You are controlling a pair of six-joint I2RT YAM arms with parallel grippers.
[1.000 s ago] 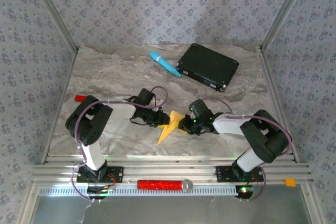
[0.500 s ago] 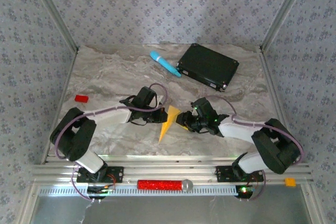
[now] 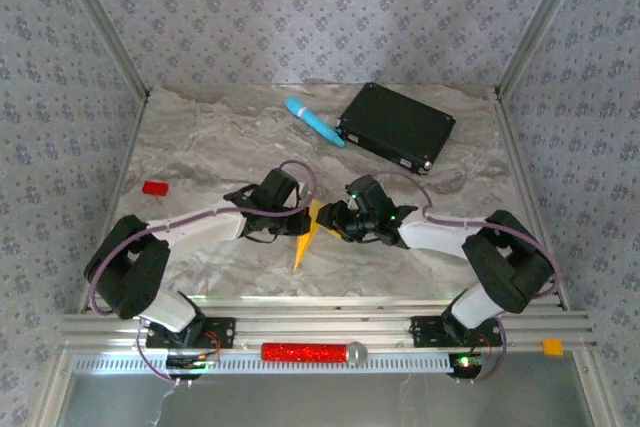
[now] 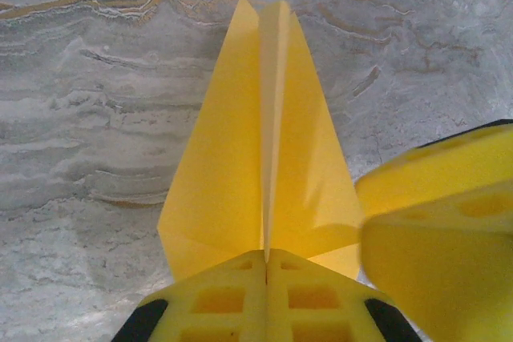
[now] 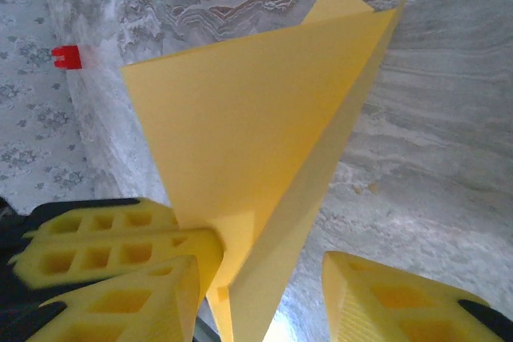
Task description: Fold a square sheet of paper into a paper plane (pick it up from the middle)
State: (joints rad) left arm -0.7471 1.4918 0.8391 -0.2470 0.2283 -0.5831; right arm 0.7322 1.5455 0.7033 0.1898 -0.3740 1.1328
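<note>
The square sheet of paper is folded into a slim yellow paper plane with a centre crease, near the table's front middle. My left gripper is shut on its centre crease. In the left wrist view the fingers meet on the crease and the paper plane points away over the table. My right gripper stands open just right of it. In the right wrist view its fingers straddle the paper plane with a gap on the right side.
A black flat box and a light-blue cylinder lie at the back. A small red block sits at the left, also in the right wrist view. A red cylinder rests on the front rail.
The right gripper opened and let go of the paper. The left gripper closed on it. Both grippers shifted slightly left and the plane now looks narrower.
</note>
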